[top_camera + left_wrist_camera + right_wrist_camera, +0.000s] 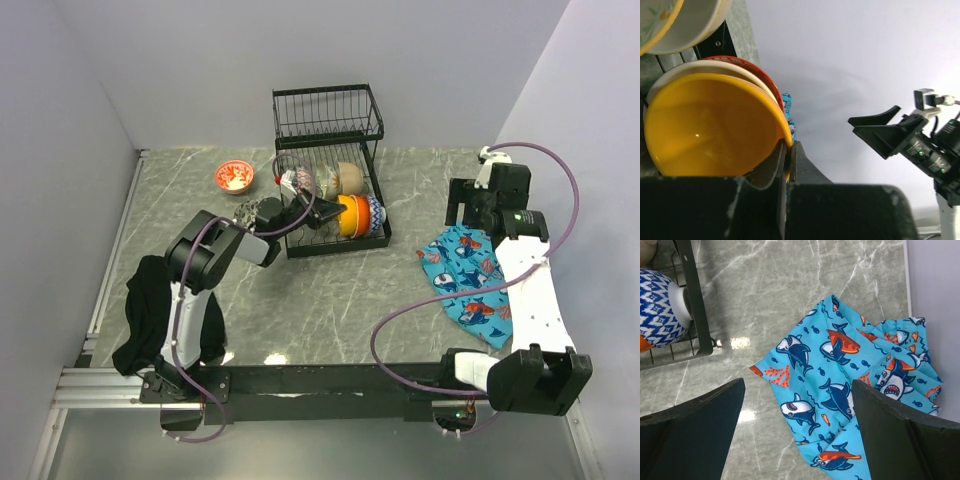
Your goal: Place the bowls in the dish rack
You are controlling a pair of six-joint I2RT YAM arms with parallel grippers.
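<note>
Orange bowl (352, 215) stood on edge in the lower tray of the dish rack (330, 115), slotted beside a blue-and-white patterned bowl (375, 212) so the wires kept both upright. Left end effector (788, 147), reaching in from the rack's nine o'clock, was closed to a thin gap, pinching a yellow bowl's rim, probably to steady it into its slot. Right end effector (798, 385) hung wide open and empty over the shark-print cloth (840, 370), at the rack's four o'clock. Red bowl (234, 176) sat alone on the tabletop (330, 300) at the rack's ten o'clock, not yet loaded.
</note>
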